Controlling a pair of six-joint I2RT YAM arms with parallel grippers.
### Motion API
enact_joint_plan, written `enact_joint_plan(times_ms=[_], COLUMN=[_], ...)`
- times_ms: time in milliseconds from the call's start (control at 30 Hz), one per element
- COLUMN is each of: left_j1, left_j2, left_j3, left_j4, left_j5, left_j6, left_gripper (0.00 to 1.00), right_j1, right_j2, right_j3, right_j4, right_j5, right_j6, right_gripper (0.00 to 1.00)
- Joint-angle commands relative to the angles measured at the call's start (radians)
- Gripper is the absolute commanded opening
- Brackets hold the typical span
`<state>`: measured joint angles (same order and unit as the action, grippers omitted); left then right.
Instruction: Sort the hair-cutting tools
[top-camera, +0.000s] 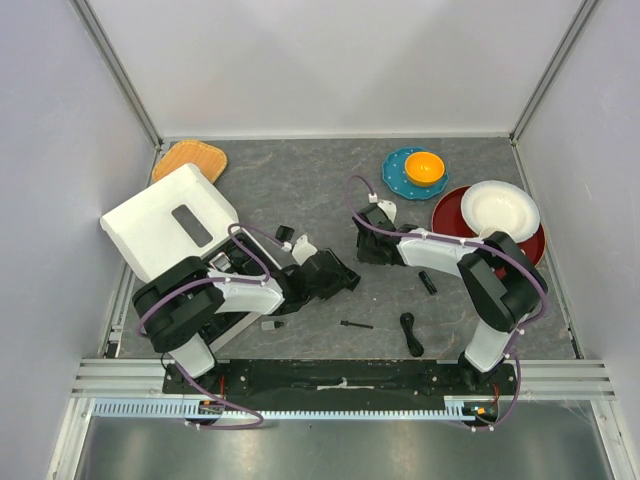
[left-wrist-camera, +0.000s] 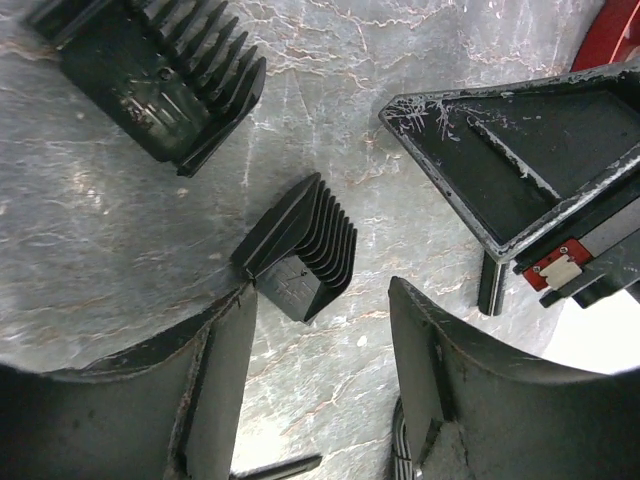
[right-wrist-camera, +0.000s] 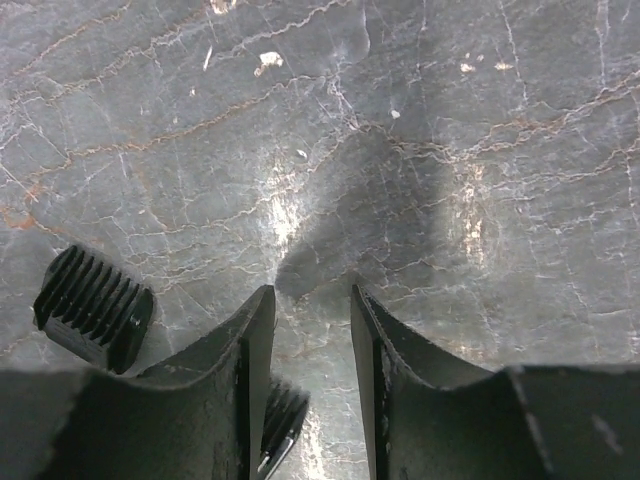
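Note:
A small black comb guard (left-wrist-camera: 298, 250) lies on the grey table just ahead of my left gripper (left-wrist-camera: 320, 290), touching its left fingertip. That gripper is open with only table between the fingers. A larger comb guard (left-wrist-camera: 165, 70) lies further off at the upper left. My right gripper (right-wrist-camera: 312, 290) hovers low over bare table, open and empty, facing the left gripper (top-camera: 340, 275) at mid-table. That larger comb guard (right-wrist-camera: 95, 308) sits to its left. A thin black brush (top-camera: 355, 325), a black cable (top-camera: 410, 335) and a small black bit (top-camera: 427, 282) lie nearer the front edge.
The white box (top-camera: 165, 220) stands at the left, partly under my left arm. A wooden board (top-camera: 192, 158) lies at the back left. A teal dish with an orange cup (top-camera: 424, 167) and a red plate holding a white bowl (top-camera: 498, 208) sit at the back right.

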<state>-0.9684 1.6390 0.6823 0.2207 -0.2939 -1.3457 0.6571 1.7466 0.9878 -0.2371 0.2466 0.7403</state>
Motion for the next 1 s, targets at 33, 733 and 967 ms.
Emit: enact_joint_plan(times_ms=[33,733,967], left_j1=[-0.006,0.008,0.011], left_j2=[0.054,0.065,0.044], left_j3=[-0.021,-0.075,-0.087], left_j4=[0.058,0.152,0.154], left_j5=[-0.019,-0.053,-0.07], left_j6=[-0.09,-0.076,-0.064], left_gripper=[0.61,0.43,0.36], right_j1=[-0.002,-0.001,0.003], right_j2=[0.036,-0.045,-0.082], right_j3=[0.011,-0.144,-0.202], right_j4=[-0.004,0.01,0.035], right_j5=[-0.024,-0.277,-0.279], right_j6=[0.019,0.257,0.401], right_gripper=[0.41,0.24,0.2])
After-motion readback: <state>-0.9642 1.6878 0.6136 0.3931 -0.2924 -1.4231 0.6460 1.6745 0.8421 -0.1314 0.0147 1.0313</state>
